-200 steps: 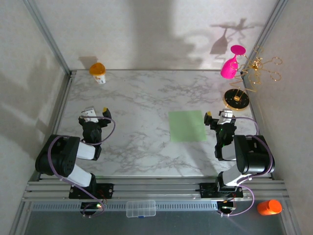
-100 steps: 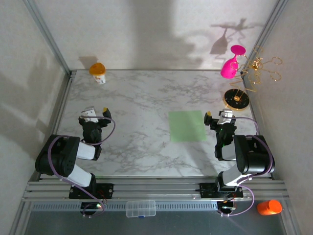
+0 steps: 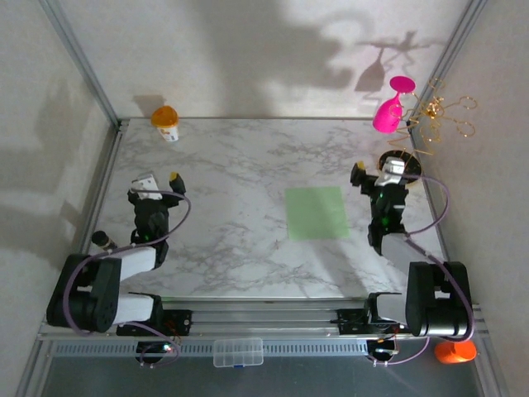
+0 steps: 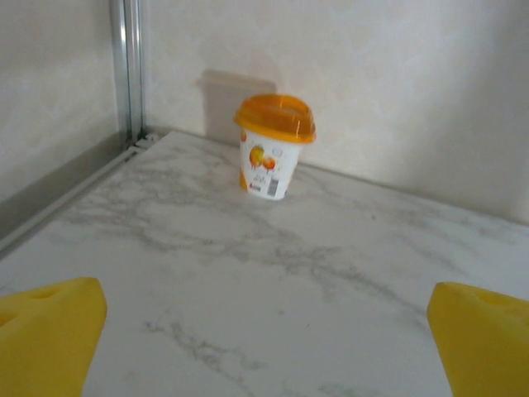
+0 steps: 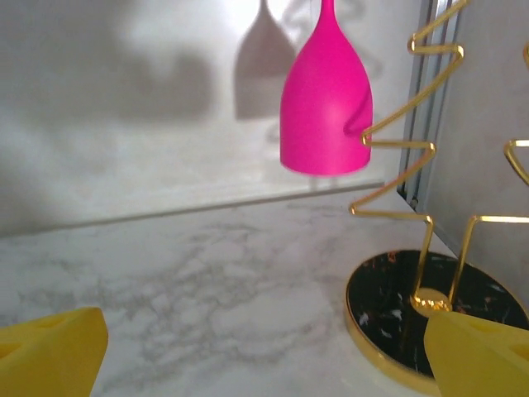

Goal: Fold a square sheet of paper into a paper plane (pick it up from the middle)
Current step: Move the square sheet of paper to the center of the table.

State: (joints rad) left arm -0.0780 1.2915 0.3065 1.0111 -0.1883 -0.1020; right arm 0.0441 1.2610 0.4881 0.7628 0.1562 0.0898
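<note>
The marble table (image 3: 231,165) bears the square sheet of paper (image 3: 316,212), lying flat and untouched. Just right of the sheet is the right gripper (image 5: 264,347), fingers spread wide. Farther right of the sheet stand the gold stand (image 5: 397,308) and pink glass (image 3: 387,112). Well left of the sheet is the left gripper (image 4: 264,343), equally wide.

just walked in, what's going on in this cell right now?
Nothing is held. The square sheet of paper lies flat and unfolded on the marble table, right of centre, and neither arm touches it. The right gripper is beside the sheet near the gold stand base, jaws open, facing the hanging pink glass. The left gripper, jaws open, faces the orange-lidded cup in the far corner.
</note>
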